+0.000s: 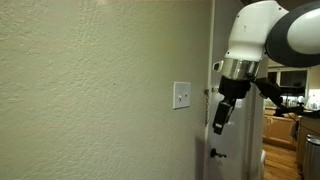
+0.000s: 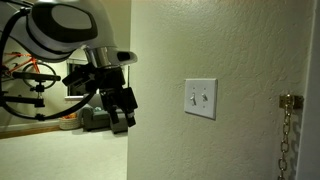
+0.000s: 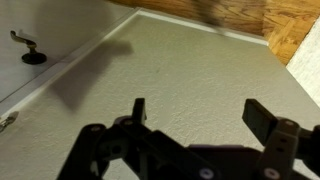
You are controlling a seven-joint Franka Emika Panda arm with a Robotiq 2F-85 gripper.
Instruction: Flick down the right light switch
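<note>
Well apart from the white wall plate [image 2: 200,98], the Franka arm's [image 2: 62,27] tool [image 2: 122,118] hangs in the air with its fingers pointing downward, touching nothing. The wrist view shows the tool [image 3: 197,110] open: its two dark fingers [image 3: 138,112] stand wide apart with only bare textured wall [image 3: 170,70] between them.

The right light switch [image 2: 205,98] sits in the right half of the plate, just beside the left toggle [image 2: 192,97]. Both are tiny, and whether either is up or down cannot be told.

In an exterior view the tool is left of the plate, past the corner of the wall [image 2: 230,50], at about the plate's height or slightly lower. In an exterior view from the opposite side, the tool [image 1: 220,120] appears right of the wall plate [image 1: 182,95] and a little below it, beyond a white vertical edge; there the toggles are too small to separate.

A brass-coloured door chain [image 2: 290,130] hangs right of the plate, near the picture's edge. A dark door handle [image 3: 25,47] shows at the wrist view's upper left, with a wood floor [image 3: 285,25] at its upper right; the plate does not appear in that view.
</note>
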